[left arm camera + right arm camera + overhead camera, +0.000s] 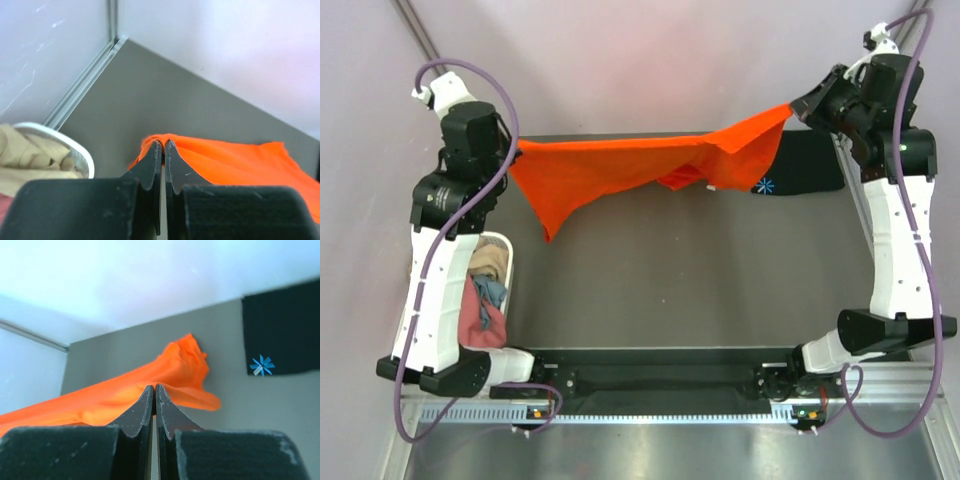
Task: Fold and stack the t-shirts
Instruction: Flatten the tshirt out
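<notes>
"Orange t-shirt (pixel 610 172): where is it?"
"In the air over the far side of the surface (pixel 700 290), strung between the two arms. The left claw (pixel 513 144) and the right claw (pixel 798 108) are each pinched fully closed on one end of the cloth. The middle sags and a loose flap droops near the left. From above it is hard to tell whether its tip touches the surface."
"What else is there?"
"A black t-shirt (pixel 807 172) with a light-blue starburst lies flat at the far right, under the orange one's right end. A white basket (pixel 510 248) beside the left arm holds a tan shirt (pixel 490 258) and a dusty pink shirt (pixel 485 325)."
"Which step is this?"
"It looks like spreading the shirt before the first fold. The next move likely calls for both claws to stay up and pull the cloth out, so that it hangs open."
</notes>
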`<state>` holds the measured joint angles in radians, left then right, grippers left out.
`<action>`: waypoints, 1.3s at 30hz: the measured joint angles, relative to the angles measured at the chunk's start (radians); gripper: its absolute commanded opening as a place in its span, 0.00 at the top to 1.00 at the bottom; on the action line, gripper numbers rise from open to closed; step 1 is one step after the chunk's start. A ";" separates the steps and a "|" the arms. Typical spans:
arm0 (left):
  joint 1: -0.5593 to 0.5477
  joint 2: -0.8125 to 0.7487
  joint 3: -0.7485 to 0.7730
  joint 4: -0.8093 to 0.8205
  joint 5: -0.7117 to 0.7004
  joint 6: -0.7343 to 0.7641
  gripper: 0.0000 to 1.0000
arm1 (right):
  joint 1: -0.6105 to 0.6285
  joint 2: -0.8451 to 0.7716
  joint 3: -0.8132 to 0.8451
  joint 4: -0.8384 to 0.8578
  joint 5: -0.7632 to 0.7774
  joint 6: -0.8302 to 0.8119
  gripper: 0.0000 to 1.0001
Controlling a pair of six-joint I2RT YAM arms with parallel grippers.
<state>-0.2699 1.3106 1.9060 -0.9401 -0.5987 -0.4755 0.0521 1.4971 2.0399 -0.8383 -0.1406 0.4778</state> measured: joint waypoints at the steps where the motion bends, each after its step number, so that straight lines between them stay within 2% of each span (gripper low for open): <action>1: 0.000 -0.002 0.016 0.004 0.010 0.005 1.00 | 0.000 -0.011 -0.002 0.015 -0.014 -0.003 1.00; 6: 0.000 0.003 0.067 0.035 0.056 0.015 1.00 | 0.000 -0.037 0.010 0.103 -0.075 -0.003 1.00; 14: 0.000 0.124 0.229 0.058 0.109 0.030 1.00 | 0.000 0.086 0.258 0.181 -0.129 0.044 1.00; 20: 0.000 0.171 0.322 0.097 0.105 0.034 1.00 | -0.009 0.111 0.301 0.299 -0.137 0.085 1.00; 30: 0.007 0.126 0.199 0.447 0.037 0.131 1.00 | -0.045 0.165 0.312 0.635 -0.085 0.185 1.00; 39: 0.073 0.402 0.347 0.648 0.080 0.124 1.00 | -0.080 0.399 0.418 0.821 -0.046 0.283 1.00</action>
<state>-0.1970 1.7123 2.2528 -0.2920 -0.5190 -0.3511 -0.0277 1.8961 2.4577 -0.0170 -0.1864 0.7605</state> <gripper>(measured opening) 0.024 0.009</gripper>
